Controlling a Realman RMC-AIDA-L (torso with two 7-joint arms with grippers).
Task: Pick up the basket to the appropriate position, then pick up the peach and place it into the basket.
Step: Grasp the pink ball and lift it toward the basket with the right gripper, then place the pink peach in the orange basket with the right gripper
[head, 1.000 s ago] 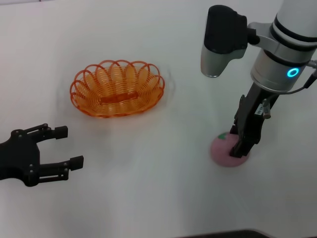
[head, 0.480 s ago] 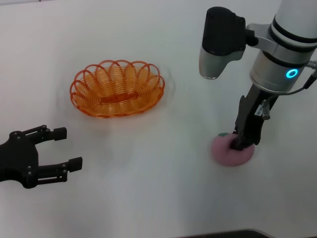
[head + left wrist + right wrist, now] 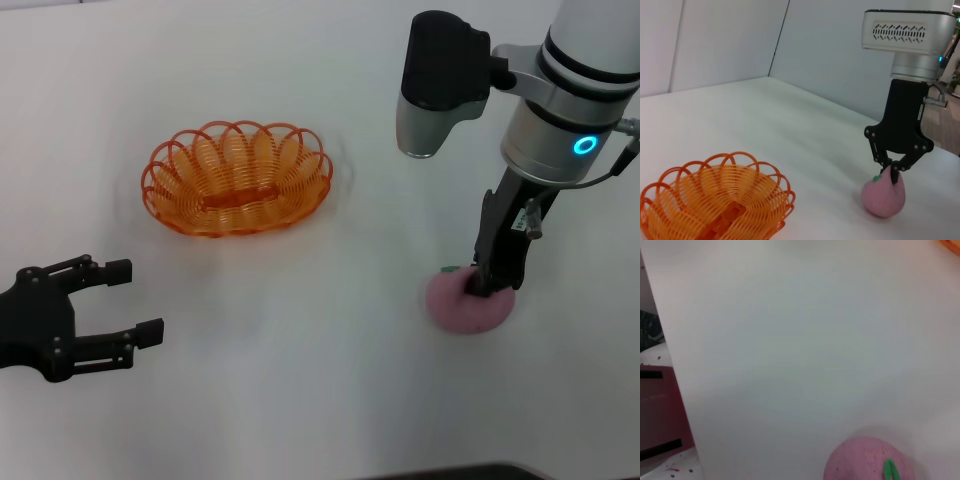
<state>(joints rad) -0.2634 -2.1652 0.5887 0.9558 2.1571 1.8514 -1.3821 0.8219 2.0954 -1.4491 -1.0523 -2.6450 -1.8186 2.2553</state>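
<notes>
The orange wire basket stands on the white table at the back left, empty; it also shows in the left wrist view. The pink peach lies at the right, on the table. My right gripper points down onto it and is shut on its top by the green leaf mark; in the left wrist view the right gripper pinches the peach into a point. The right wrist view shows the peach close below. My left gripper is open and empty at the front left, apart from the basket.
The white table top spreads wide between the basket and the peach. A dark strip marks the table's front edge. Pale walls stand behind the table in the left wrist view.
My right gripper has closed on the peach's top and risen slightly, leaving the peach in about the same spot. The left gripper has drifted slightly toward the front left.
</notes>
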